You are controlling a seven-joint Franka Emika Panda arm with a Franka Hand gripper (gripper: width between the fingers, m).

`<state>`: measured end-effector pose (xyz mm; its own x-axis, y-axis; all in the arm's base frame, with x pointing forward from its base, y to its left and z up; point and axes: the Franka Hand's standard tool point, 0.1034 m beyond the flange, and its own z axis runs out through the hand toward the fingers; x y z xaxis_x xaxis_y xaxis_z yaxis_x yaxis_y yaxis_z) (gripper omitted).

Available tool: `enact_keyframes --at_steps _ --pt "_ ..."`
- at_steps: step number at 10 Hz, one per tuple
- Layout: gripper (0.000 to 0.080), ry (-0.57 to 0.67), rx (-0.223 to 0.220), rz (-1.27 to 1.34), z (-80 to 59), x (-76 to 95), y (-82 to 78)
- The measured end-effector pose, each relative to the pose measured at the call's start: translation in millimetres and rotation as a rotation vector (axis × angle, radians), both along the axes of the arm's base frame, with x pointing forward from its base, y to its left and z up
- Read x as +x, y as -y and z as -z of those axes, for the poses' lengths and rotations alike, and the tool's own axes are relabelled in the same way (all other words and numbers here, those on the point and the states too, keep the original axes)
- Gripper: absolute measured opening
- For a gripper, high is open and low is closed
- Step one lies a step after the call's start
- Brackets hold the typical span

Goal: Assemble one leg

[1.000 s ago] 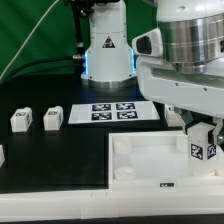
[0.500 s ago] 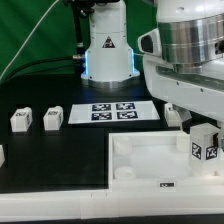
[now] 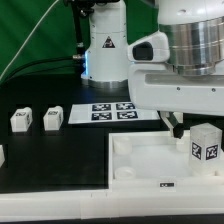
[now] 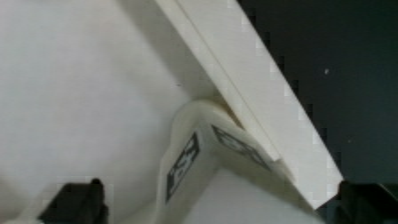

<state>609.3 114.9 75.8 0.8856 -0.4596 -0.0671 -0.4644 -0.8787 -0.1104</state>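
Leg point(image 3: 205, 148) standing on tray point(image 3: 150, 156), jaws apart, tips cropped in wrist view

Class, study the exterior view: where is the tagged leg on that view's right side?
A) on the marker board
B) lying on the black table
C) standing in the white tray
C: the leg stands upright inside the tray, close against the tray's wall.

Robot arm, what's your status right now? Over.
Gripper open, above the tray. Leg upright on tray, not gripped. Two other blocks sit apart, exterior view's left; nothing in the way.
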Motion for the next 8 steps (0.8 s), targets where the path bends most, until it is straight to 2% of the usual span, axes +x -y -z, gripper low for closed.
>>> enact_keyframes --at_steps 4,6,7,8 --pt "0.0649 0.062 -0.04 -0.517 -2.8 3.1 -0.8" --pt "0.0649 0.092 -0.043 -0.802 -2.8 3.7 2.0" --pt "0.0649 0.095 -0.041 -0.83 -2.8 3.8 1.9" --pt "0.0613 0.094 -0.041 -0.819 -2.8 3.8 1.9"
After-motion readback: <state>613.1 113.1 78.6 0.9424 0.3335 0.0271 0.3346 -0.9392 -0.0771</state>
